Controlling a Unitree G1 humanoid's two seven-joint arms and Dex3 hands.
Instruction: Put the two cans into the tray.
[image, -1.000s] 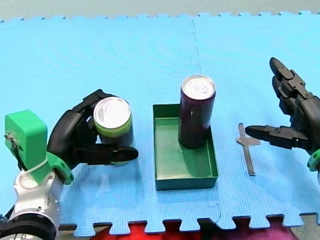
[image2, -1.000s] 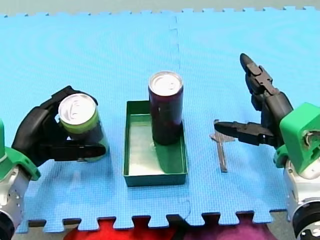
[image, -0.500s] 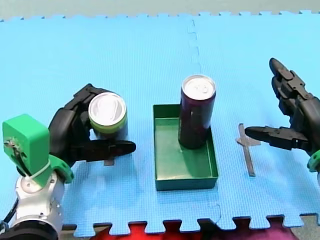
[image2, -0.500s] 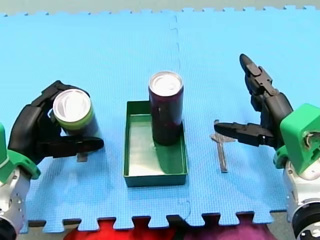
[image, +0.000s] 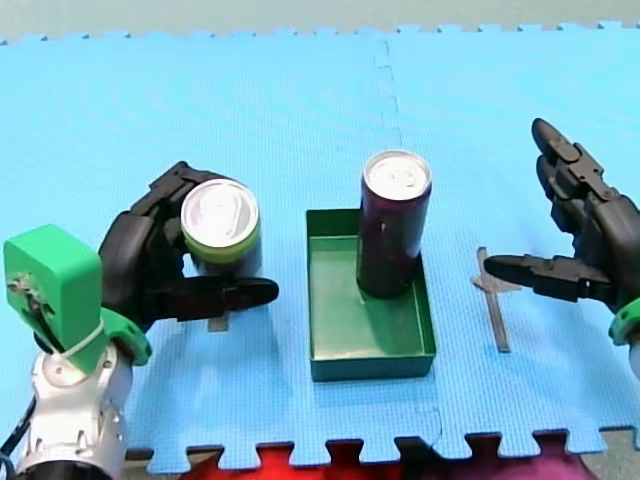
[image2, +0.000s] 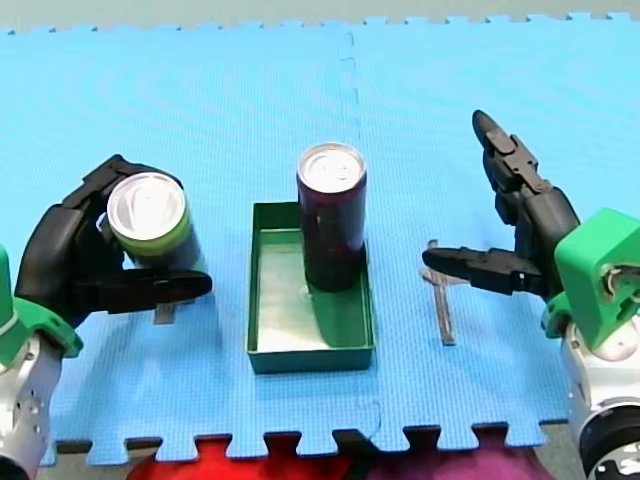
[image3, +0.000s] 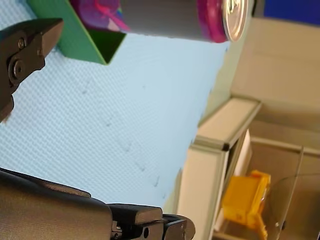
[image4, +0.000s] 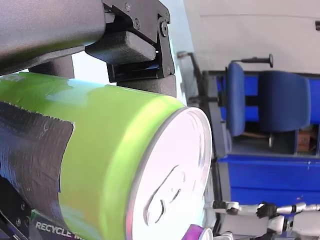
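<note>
— Where is the green can?

— In the left hand. The black fingers curl round its far side and the thumb lies across its near side, so the hand is clenched on it. The can is upright with its silver top up. It is to the left of the tray and apart from it.

— Is it standing on the worktop?

— No, it is held up off it, though the thumb hides its base. A short grey tape strip shows on the blue foam mat just under the thumb.

— Anything more from close up?

— The second wrist view shows the same can at that hand's fingers. It has a lime-green side with a black patch, part of the word RECYCLE printed on it, and the pull tab on its lid.

— And the other can?

— The purple can stands upright inside the tray, in its far right corner, close against the right wall. The rest of the green tray floor is bare. The first wrist view also catches this can, with one corner of the tray beside a dark fingertip.

— What about the right hand?

— It holds nothing. It hovers to the right of the tray, well apart from both cans, with one finger reaching over a grey tape mark on the mat.
</note>
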